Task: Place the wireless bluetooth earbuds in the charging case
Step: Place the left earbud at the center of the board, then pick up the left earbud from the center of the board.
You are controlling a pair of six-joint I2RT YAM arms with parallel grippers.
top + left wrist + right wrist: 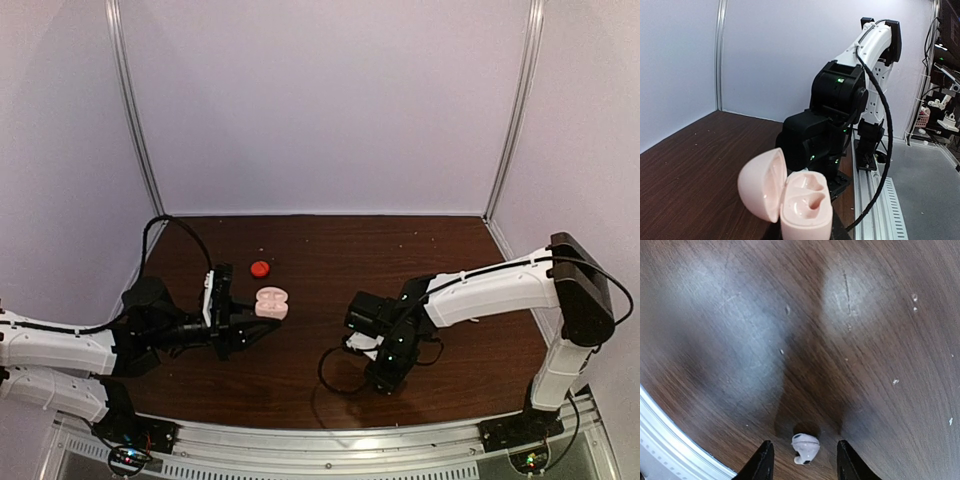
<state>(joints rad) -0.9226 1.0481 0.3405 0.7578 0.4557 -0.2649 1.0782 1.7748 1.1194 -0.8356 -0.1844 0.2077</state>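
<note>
I have the left gripper (256,318) clamped on the open pink charging case (801,209) so its wells face up, while the right gripper (804,463) straddles, fingers (761,464) parted, a white earbud (805,447) lying on the table (865,340), ready to pinch.

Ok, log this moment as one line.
left gripper: shut on open pink charging case | right gripper: open, astride white earbud on table

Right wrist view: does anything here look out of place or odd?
Only the white earbud, lying loose on the table between the right gripper's open fingers rather than in the pink case. Pale specks dot the wood; a few scratches show.
</note>
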